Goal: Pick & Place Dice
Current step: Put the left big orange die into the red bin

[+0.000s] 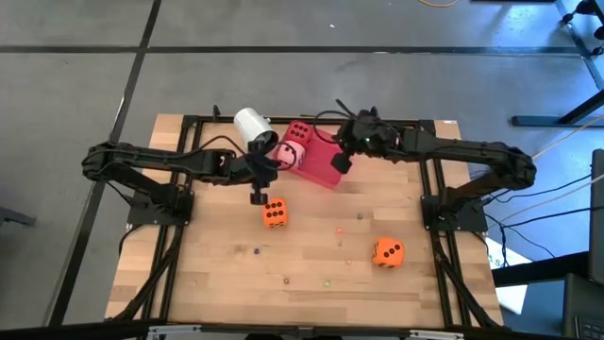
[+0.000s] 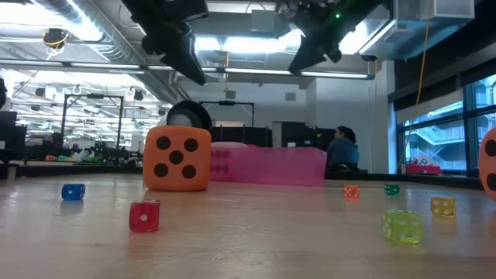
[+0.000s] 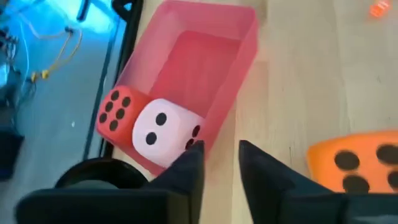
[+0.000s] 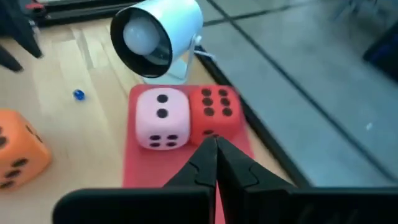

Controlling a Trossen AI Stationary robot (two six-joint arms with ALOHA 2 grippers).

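The red die point(image 1: 299, 132) and the pink die point(image 1: 291, 151) sit side by side in the far-left end of the red-pink tray point(image 1: 321, 170), and show in both wrist views point(image 3: 115, 112) point(image 3: 163, 130). One orange die point(image 1: 275, 213) rests on the table near the tray. The other orange die point(image 1: 387, 252) rests toward the near right. My left gripper point(image 1: 257, 195) hangs above the first orange die point(image 2: 177, 159), raised and narrowly open. My right gripper point(image 1: 342, 162) hovers over the tray's right part, shut point(image 4: 216, 155).
A white lamp stands just beyond the tray's far-left end, its mouth toward the tray point(image 4: 158, 37). Several tiny dice are scattered over the near half of the table, among them blue point(image 2: 73, 191), red point(image 2: 144, 215) and yellow-green point(image 2: 403, 225).
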